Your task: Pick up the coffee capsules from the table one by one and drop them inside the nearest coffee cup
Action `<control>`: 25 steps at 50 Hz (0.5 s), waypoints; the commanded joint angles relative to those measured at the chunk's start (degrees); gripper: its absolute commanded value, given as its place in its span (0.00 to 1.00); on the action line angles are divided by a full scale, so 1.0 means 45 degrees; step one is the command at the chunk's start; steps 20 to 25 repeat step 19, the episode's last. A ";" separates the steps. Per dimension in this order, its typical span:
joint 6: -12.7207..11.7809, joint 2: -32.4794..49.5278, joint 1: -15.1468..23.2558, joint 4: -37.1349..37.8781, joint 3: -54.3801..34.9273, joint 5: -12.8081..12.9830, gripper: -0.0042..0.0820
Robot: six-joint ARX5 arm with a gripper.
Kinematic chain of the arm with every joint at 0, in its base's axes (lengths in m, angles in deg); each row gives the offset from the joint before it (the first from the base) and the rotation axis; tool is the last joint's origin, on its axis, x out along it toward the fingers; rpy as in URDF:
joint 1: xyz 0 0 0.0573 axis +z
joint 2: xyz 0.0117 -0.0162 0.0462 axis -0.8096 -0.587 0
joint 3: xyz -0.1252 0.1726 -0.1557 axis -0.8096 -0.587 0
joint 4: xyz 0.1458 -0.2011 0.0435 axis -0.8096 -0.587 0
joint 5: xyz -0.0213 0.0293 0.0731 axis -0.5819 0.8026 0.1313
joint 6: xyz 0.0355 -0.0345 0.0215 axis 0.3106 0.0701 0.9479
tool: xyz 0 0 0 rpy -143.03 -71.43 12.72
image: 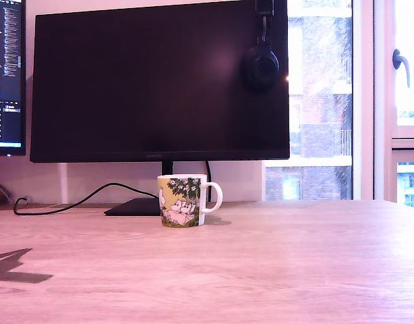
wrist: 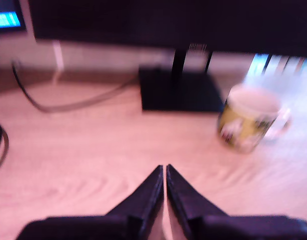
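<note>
I'm hovering my gripper point(wrist: 165, 170), tips pinched together and empty; the cup point(wrist: 247, 124) is sitting toward frame's right; no capsules showing.

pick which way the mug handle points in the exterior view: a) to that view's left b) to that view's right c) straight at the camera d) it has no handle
b: in the exterior view the mug stands upright on the table before the monitor, its white loop handle sticking out to that view's right.
</note>
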 commanded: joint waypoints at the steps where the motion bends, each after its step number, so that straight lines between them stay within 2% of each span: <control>1: -0.0180 0.0403 0.0029 -0.0291 -0.0257 -0.0015 0.03; 13: -0.0321 0.2089 0.0029 -0.1564 -0.0257 0.0049 0.03; 25: -0.0423 0.2676 0.0029 -0.1739 -0.0257 0.0141 0.03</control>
